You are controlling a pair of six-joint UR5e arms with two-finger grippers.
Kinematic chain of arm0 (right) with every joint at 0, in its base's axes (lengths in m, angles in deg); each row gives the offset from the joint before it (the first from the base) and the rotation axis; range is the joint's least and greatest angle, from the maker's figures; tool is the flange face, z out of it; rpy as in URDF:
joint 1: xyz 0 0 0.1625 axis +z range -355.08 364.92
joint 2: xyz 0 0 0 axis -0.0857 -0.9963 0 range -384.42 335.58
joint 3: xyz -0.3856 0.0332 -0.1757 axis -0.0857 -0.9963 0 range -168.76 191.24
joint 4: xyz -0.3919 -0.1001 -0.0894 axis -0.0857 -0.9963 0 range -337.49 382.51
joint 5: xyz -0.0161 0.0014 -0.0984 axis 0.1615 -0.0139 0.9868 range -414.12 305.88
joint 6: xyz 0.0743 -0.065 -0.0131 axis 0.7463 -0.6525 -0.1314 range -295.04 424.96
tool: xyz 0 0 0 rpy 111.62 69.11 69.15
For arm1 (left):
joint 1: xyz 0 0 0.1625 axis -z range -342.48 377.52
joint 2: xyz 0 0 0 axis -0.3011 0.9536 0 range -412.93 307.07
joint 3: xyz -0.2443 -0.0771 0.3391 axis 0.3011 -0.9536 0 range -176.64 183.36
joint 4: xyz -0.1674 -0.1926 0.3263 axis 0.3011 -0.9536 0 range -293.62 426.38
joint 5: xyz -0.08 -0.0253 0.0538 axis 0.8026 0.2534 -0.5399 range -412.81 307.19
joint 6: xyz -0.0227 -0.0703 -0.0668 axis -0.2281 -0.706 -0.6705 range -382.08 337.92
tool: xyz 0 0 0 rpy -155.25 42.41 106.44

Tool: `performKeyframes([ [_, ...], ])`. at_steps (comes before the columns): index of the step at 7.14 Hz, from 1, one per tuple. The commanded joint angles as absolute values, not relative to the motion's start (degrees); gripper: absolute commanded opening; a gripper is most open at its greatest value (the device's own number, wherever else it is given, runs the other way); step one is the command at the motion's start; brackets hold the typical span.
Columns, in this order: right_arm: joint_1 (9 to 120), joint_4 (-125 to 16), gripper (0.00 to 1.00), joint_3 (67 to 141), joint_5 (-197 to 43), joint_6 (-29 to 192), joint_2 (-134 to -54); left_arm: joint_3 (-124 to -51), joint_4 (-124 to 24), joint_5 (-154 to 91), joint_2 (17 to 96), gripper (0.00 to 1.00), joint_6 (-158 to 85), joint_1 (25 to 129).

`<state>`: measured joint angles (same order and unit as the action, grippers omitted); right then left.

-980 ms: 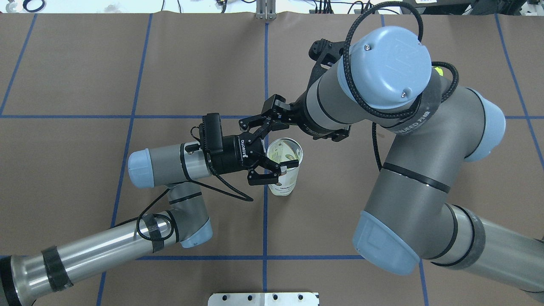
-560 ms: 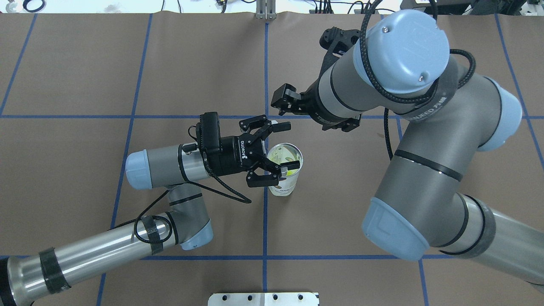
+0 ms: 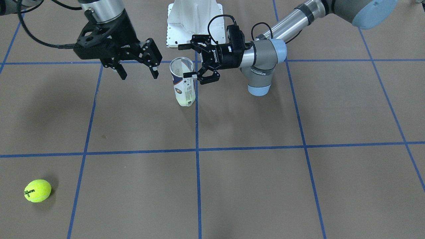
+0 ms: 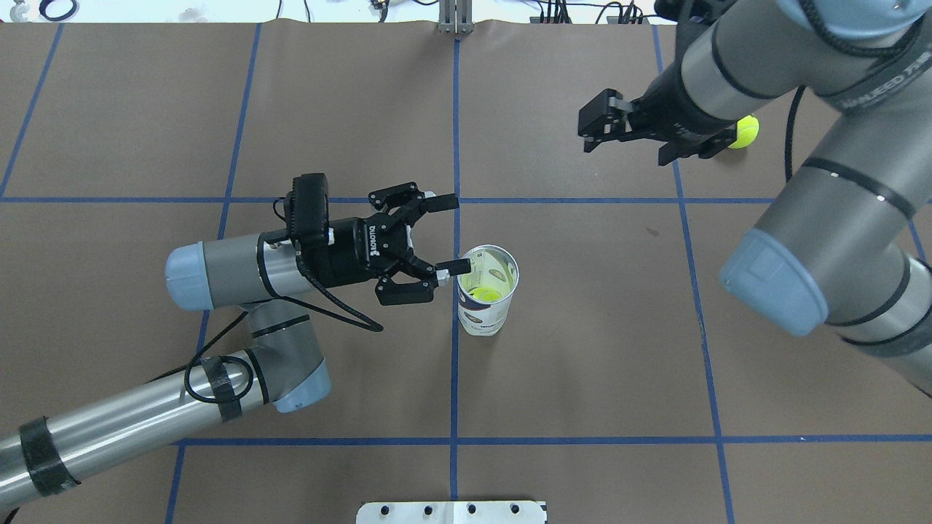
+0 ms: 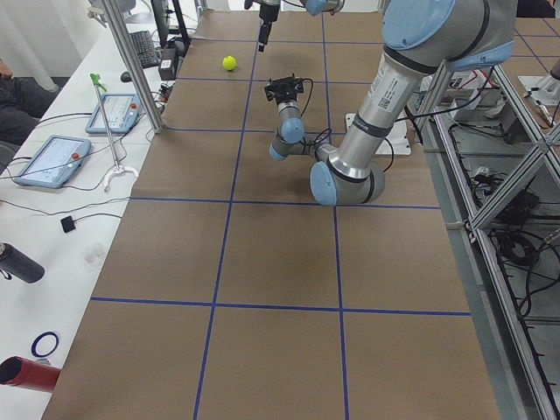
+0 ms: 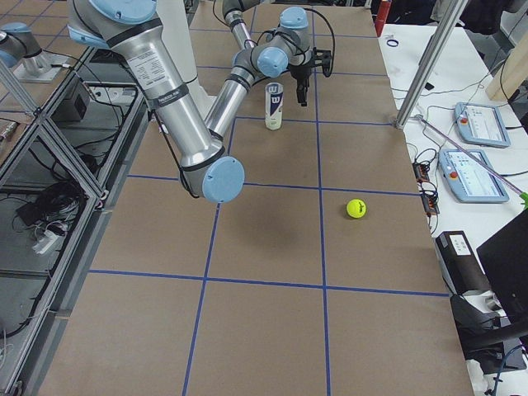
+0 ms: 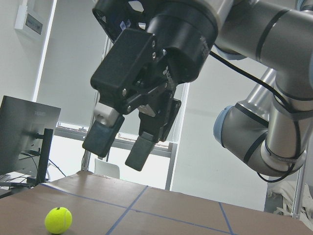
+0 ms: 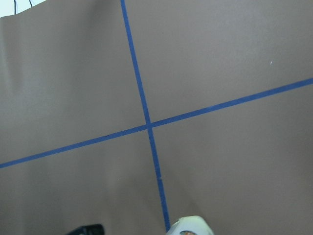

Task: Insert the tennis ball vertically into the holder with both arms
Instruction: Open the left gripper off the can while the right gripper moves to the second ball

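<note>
Hanging above the table [image 4: 582,327], the right gripper [image 3: 139,75] is spread and empty, and the left gripper [image 4: 459,231], also spread and holding nothing, sits just beside the upright can [image 4: 484,319] at mid-table. One ball [image 4: 484,294] lies inside the can, so that drop looks done; next, the right gripper likely must lower over the loose ball [image 3: 37,190] and close.

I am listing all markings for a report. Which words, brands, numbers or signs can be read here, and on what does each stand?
"Wilson" and "3": on the loose ball.
"ROBOTIQ": on the left end effector.
"W": large logo on the holder.
Small print on the holder's label: too small to read.
Lettering on the right arm's band: only partly legible, not readable as a word.
</note>
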<state>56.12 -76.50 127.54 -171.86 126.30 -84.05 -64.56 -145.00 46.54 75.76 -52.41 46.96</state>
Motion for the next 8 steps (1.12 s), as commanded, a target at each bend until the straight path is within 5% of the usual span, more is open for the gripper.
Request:
performKeyframes([
  [1,63.78,-75.84,1.00,121.31,-174.71,109.86,-88.82,-65.11,-142.73,49.74,73.28,0.99,-53.55,50.38],
  [3,69.93,-75.84,1.00,114.01,-175.40,97.18,-90.50,-65.98,-138.42,53.53,72.06,0.99,-54.16,51.79],
  [8,73.04,-40.44,1.00,79.76,-175.59,94.14,-86.85,-67.57,-136.55,57.85,69.50,0.99,-54.25,55.14],
])
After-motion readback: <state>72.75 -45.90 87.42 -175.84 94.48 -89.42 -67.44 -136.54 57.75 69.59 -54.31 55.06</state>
